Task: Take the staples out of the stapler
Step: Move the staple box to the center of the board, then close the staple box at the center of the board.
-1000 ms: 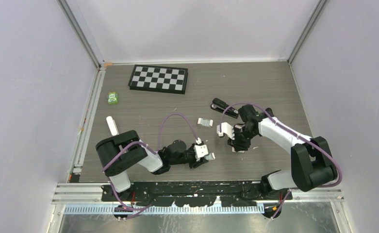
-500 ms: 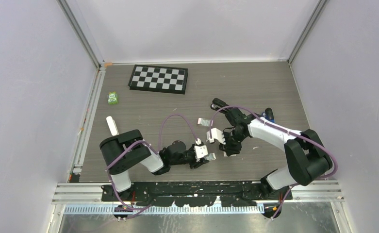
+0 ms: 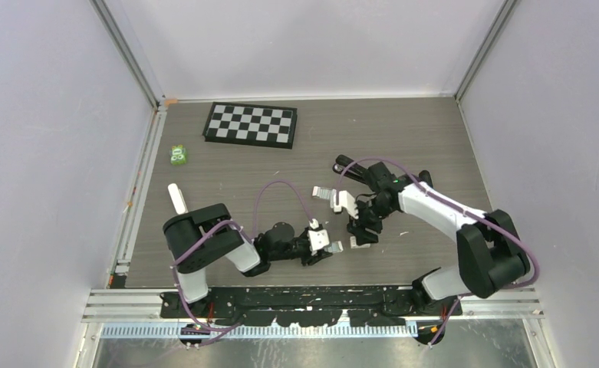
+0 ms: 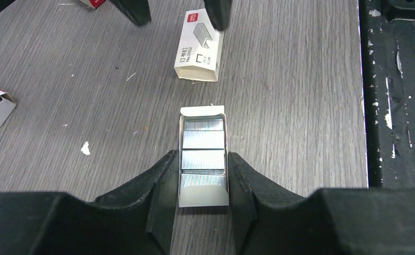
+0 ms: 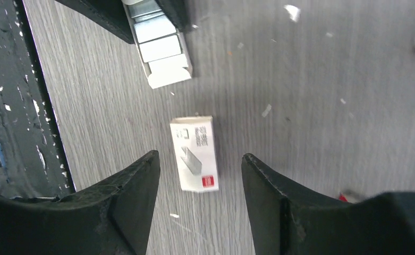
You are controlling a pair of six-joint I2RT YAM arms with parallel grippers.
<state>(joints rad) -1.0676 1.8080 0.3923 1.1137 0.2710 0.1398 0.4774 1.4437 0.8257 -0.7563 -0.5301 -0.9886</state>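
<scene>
The black stapler (image 3: 345, 162) lies at the back of the table, partly hidden behind the right arm's cable. My left gripper (image 4: 201, 156) is shut on an open cardboard tray of staples (image 4: 203, 139) that rests on the table; in the top view this gripper (image 3: 325, 247) is low and central. My right gripper (image 5: 198, 155) is open above a white staple-box sleeve (image 5: 194, 154), which lies flat on the table and is not touched by either finger. From above, the right gripper (image 3: 356, 228) hangs just right of the left one, with the sleeve (image 3: 360, 242) beneath it.
A second staple tray (image 3: 323, 192) lies behind the grippers. A checkerboard (image 3: 251, 124) sits at the back left, with a small green object (image 3: 178, 155) near the left rail. The black front rail (image 4: 396, 95) runs close beside the held tray.
The right gripper has swung left towards the left gripper and its jaws have widened. The white sleeve now lies free on the table. The left gripper has stayed in place, still shut on the tray.
</scene>
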